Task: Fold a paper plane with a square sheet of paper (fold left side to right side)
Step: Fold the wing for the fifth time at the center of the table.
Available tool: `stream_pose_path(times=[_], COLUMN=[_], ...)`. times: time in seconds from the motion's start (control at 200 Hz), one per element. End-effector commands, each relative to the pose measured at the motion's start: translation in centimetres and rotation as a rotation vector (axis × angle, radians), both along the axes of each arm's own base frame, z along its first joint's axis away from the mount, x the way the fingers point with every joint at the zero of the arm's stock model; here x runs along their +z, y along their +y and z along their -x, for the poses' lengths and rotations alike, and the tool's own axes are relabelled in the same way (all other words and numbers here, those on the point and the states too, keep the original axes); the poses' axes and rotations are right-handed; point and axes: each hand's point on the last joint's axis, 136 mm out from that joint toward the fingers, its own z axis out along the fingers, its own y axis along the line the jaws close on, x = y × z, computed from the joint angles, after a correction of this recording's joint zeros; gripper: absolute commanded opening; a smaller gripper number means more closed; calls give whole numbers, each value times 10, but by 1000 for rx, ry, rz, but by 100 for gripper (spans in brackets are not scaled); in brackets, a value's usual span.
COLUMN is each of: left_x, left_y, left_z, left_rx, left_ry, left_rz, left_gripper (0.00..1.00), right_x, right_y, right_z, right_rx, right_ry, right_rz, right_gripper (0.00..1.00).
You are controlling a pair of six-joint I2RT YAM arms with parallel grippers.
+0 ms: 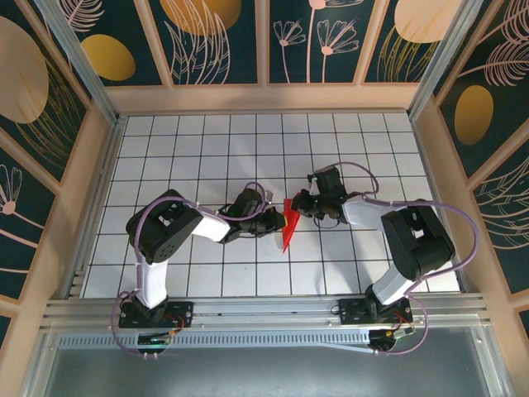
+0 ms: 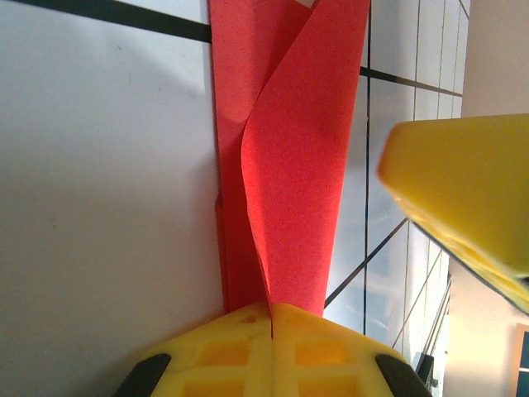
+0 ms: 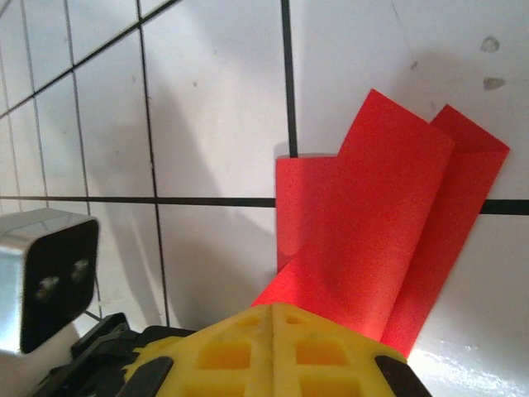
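The square sheet of paper [image 1: 288,225] is bright red, folded into a narrow pointed shape, and lies at the table's middle between both arms. In the left wrist view one flap [image 2: 297,165] stands up off the layer on the table and runs into the tip of my left gripper [image 2: 272,308], which is shut on its edge. My right gripper [image 3: 273,306] is shut too, and the paper's raised fold [image 3: 364,240] reaches right into its fingertips. From above, my left gripper [image 1: 277,217] is at the paper's left edge and my right gripper at its upper right.
The white gridded table [image 1: 207,141] is walled by wooden rails [image 1: 264,98] at the back and sides. The right gripper's yellow finger [image 2: 463,190] hangs close beside the left one. The left wrist's housing [image 3: 45,273] sits close at the right gripper's left.
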Motion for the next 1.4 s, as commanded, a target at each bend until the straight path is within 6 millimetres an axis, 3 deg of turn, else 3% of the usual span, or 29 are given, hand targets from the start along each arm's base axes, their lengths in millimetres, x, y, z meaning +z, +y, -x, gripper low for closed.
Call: stream_pose_path(times=[0.0, 1.396], left_x=[-41, -50], left_y=[17, 13], left_z=[3, 7], left_rx=[30, 26], left_ry=[48, 71], left_rz=[-130, -120], left_gripper=[0, 0], right_x=[-5, -40], right_y=[6, -13], right_z=[1, 18], right_rx=[29, -13], right_ry=[17, 96], right_rz=[20, 103], right_gripper=[1, 0])
